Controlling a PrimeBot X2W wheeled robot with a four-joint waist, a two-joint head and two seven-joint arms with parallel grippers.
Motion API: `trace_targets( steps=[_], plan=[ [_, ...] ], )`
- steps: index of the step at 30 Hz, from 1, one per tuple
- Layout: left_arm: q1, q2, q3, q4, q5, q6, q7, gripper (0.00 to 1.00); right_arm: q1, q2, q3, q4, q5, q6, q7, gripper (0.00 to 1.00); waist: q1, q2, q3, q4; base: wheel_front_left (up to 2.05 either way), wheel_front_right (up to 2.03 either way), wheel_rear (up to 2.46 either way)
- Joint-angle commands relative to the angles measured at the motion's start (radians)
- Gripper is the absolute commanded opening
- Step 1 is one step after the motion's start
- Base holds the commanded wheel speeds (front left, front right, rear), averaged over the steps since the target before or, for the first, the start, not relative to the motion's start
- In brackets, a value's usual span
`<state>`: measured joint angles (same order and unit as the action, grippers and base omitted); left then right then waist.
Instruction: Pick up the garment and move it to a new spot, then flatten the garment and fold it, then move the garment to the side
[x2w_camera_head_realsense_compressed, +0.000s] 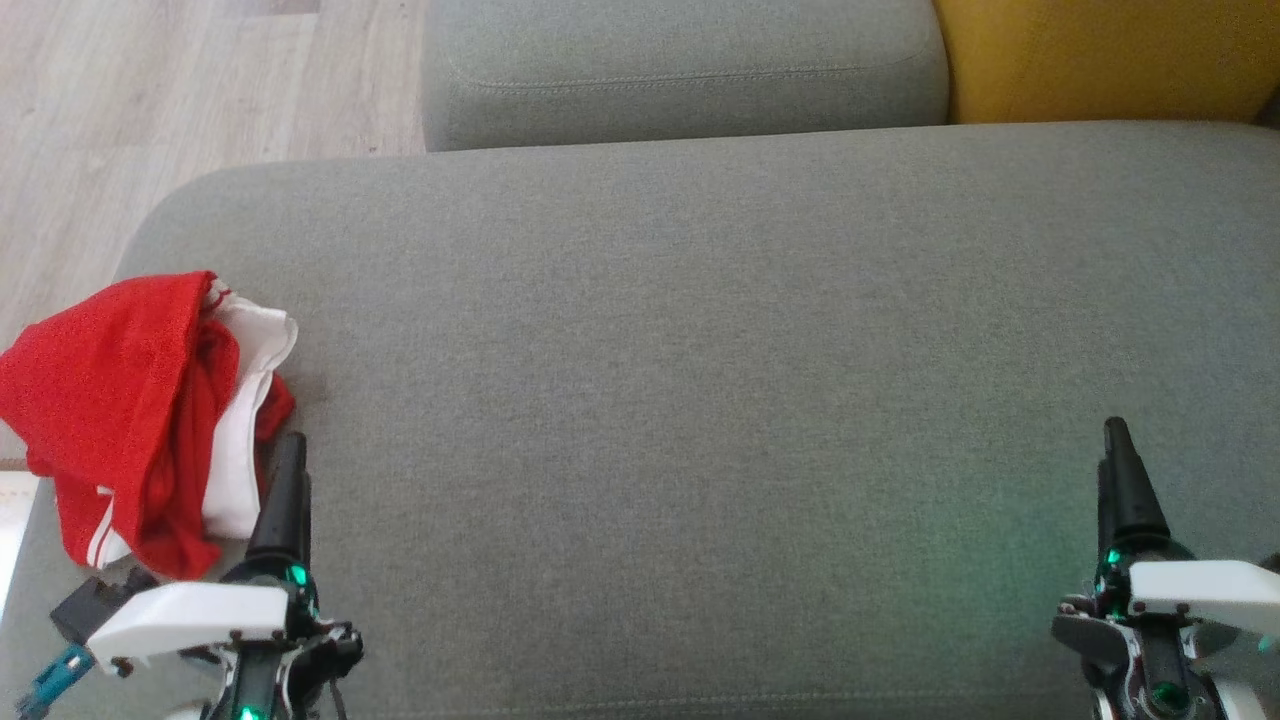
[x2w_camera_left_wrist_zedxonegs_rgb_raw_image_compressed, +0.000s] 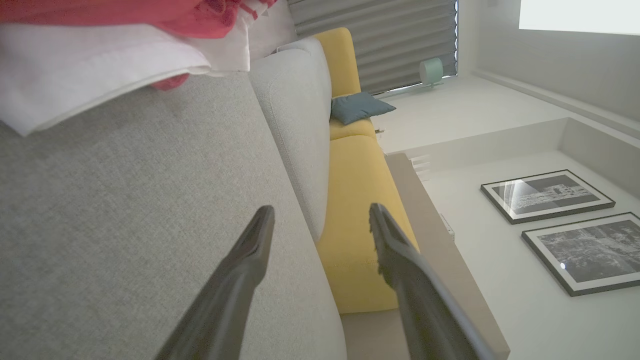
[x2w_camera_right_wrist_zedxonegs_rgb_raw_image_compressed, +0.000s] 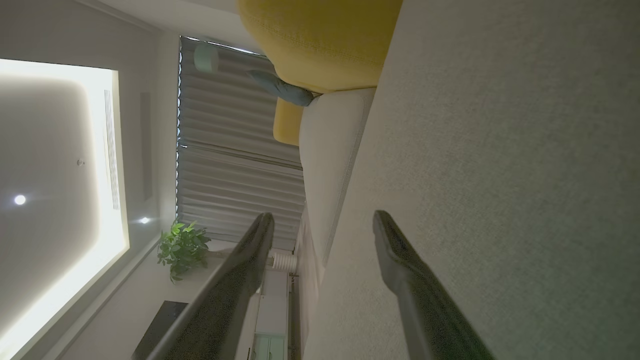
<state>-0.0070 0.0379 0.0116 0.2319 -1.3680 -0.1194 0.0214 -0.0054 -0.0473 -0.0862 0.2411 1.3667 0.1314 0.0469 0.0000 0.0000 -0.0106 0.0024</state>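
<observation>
The garment (x2w_camera_head_realsense_compressed: 130, 420), red with white parts, lies crumpled in a heap at the left edge of the grey seat (x2w_camera_head_realsense_compressed: 700, 350), close to its near left corner, with its red side reaching out past that edge. In the left wrist view the garment (x2w_camera_left_wrist_zedxonegs_rgb_raw_image_compressed: 100, 60) shows a white fold lying flat on the seat (x2w_camera_left_wrist_zedxonegs_rgb_raw_image_compressed: 125, 225) and red cloth bunched behind it. The left gripper (x2w_camera_head_realsense_compressed: 290, 450) hangs over the near edge of the seat just beside the heap, fingers pointing toward the far edge; in its own view the left gripper (x2w_camera_left_wrist_zedxonegs_rgb_raw_image_compressed: 321, 210) has its jaws spread wide with nothing between them, and the fingers are clear of the cloth. The right gripper (x2w_camera_head_realsense_compressed: 1116, 435) sits near the near right corner of the seat, well apart from the garment, and in its own view the right gripper (x2w_camera_right_wrist_zedxonegs_rgb_raw_image_compressed: 322, 217) is also spread wide and holds nothing. Along the far edge of the seat stands a grey back cushion (x2w_camera_head_realsense_compressed: 680, 70), with a yellow cushion (x2w_camera_head_realsense_compressed: 1100, 50) to its right. Pale wood floor (x2w_camera_head_realsense_compressed: 150, 100) shows beyond the far left corner. The left wrist view also takes in a blue pillow (x2w_camera_left_wrist_zedxonegs_rgb_raw_image_compressed: 357, 107) on the yellow seat and two framed pictures (x2w_camera_left_wrist_zedxonegs_rgb_raw_image_compressed: 545, 195) on the wall; the right wrist view shows a plant (x2w_camera_right_wrist_zedxonegs_rgb_raw_image_compressed: 182, 247) by the blinds (x2w_camera_right_wrist_zedxonegs_rgb_raw_image_compressed: 235, 170).
</observation>
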Motion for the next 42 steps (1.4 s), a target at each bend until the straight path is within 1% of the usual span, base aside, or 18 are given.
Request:
trace_targets(
  steps=[1, 7, 9, 11, 21, 42],
  plan=[
    [-0.064, 0.021, 0.006, -0.042, 0.020, -0.005, -0.008, 1.00, -0.044, -0.020, 0.009, -0.042, -0.019, 0.000, -0.009, 1.00, 0.0000, 0.0000, 0.000, 0.000, 0.00, 0.00, 0.00],
    [-0.068, 0.032, -0.014, -0.064, 0.111, -0.005, -0.025, 1.00, -0.042, -0.023, 0.016, -0.077, -0.112, 0.000, -0.012, 1.00, 0.0000, 0.0000, -0.003, 0.002, 0.00, 0.00, 0.00],
    [-0.069, 0.043, -0.026, -0.070, 0.161, -0.006, -0.034, 1.00, -0.039, -0.024, 0.021, -0.091, -0.158, 0.000, -0.015, 1.00, 0.0000, 0.0000, -0.005, 0.002, 0.00, 0.00, 0.00],
    [-0.068, 0.046, -0.030, -0.071, 0.178, -0.006, -0.037, 1.00, -0.037, -0.024, 0.024, -0.096, -0.173, 0.000, -0.015, 1.00, 0.0000, 0.0000, -0.006, 0.002, 0.00, 0.00, 0.00],
    [-0.066, 0.064, -0.058, -0.079, 0.343, -0.005, -0.066, 1.00, -0.021, -0.027, 0.044, -0.123, -0.324, 0.000, -0.033, 1.00, 0.0000, 0.0000, -0.011, 0.005, 0.00, 0.00, 0.00],
    [-0.036, 0.074, -0.094, -0.107, 0.601, -0.006, -0.128, 1.00, 0.012, -0.019, 0.075, -0.154, -0.638, 0.000, -0.043, 1.00, 0.0000, 0.0000, -0.024, 0.003, 0.00, 0.00, 0.00]
  ],
)
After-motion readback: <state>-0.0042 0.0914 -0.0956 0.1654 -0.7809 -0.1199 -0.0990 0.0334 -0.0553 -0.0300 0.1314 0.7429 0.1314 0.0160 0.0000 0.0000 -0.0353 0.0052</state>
